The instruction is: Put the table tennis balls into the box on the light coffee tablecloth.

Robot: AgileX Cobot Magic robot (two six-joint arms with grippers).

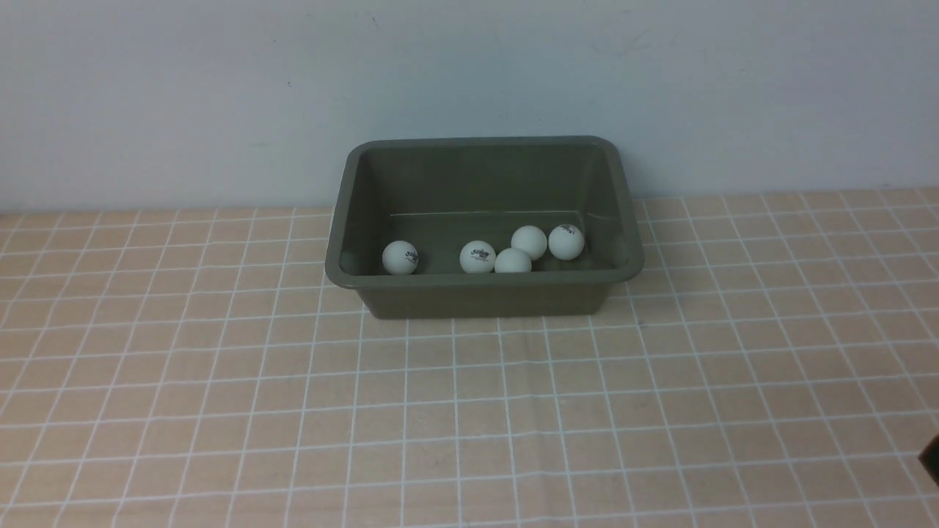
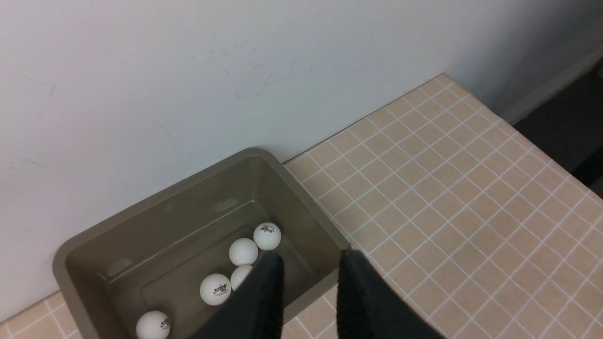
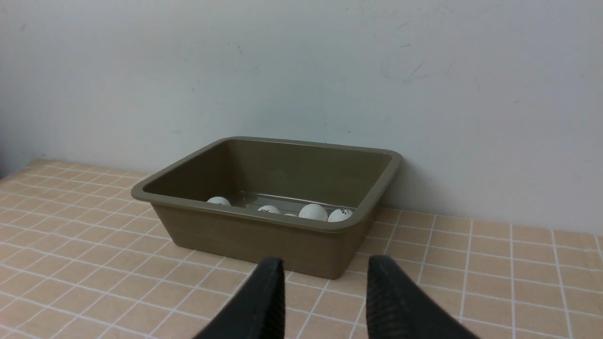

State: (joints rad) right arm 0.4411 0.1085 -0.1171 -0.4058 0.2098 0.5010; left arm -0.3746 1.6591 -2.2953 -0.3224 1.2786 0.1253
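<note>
While both grippers [image 2: 308, 282] [image 3: 325, 287] show empty, parted fingertips, five balls [image 1: 477, 257] lie in the box [image 1: 484, 286] at twelve o'clock.

The box's [image 3: 264, 235] near wall hides most of each table tennis ball [image 3: 313, 212] in the right wrist view; ball logos [image 1: 480, 254] are too small to read.

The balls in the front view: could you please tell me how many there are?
5, all in the box: one near its left wall, one mid-front, three clustered right. More may hide behind the near wall.
</note>
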